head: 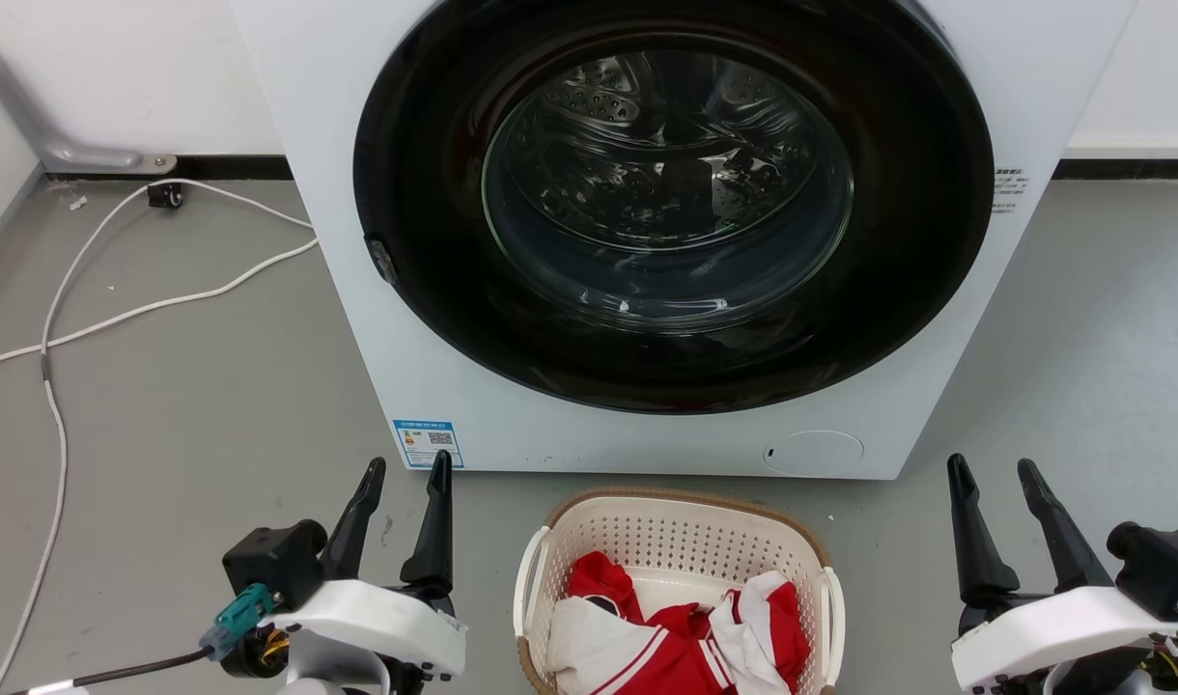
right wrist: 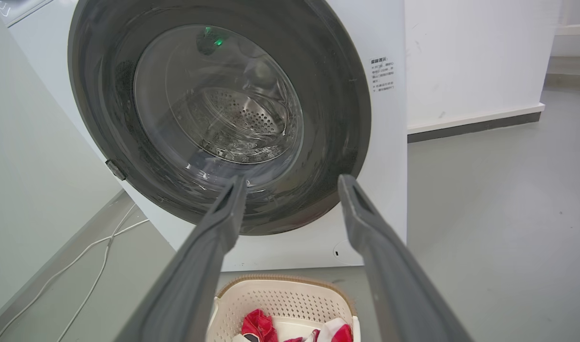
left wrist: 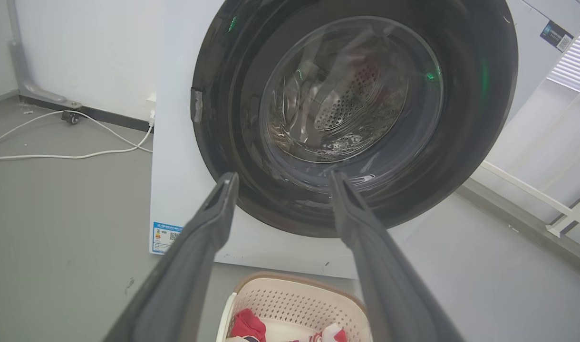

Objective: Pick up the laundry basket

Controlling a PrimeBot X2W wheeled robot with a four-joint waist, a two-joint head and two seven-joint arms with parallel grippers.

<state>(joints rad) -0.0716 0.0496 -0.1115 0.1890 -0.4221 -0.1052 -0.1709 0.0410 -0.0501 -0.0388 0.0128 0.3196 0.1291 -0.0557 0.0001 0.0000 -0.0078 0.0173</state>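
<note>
The cream-white perforated plastic laundry basket (head: 686, 536) with a brown woven-look rim sits on the grey floor (head: 164, 405) at 6 o'clock in the head view, holding red-and-white garments (head: 666, 647). It is probably light and fairly stiff, though the thin walls may flex. The white side handles at its 9 o'clock (head: 523, 589) and 3 o'clock (head: 833, 603) look the soundest holds. The left gripper (head: 408, 473) at 9 and the right gripper (head: 992, 468) at 3 are spread, empty and apart from it. The white front-loading washer (head: 357, 290) rises at 12.

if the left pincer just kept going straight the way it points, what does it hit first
Probably the washer door, low on its dark ring, which is framed by the open left pincer. The laundry basket sits below that line. Depth is unclear.
</note>
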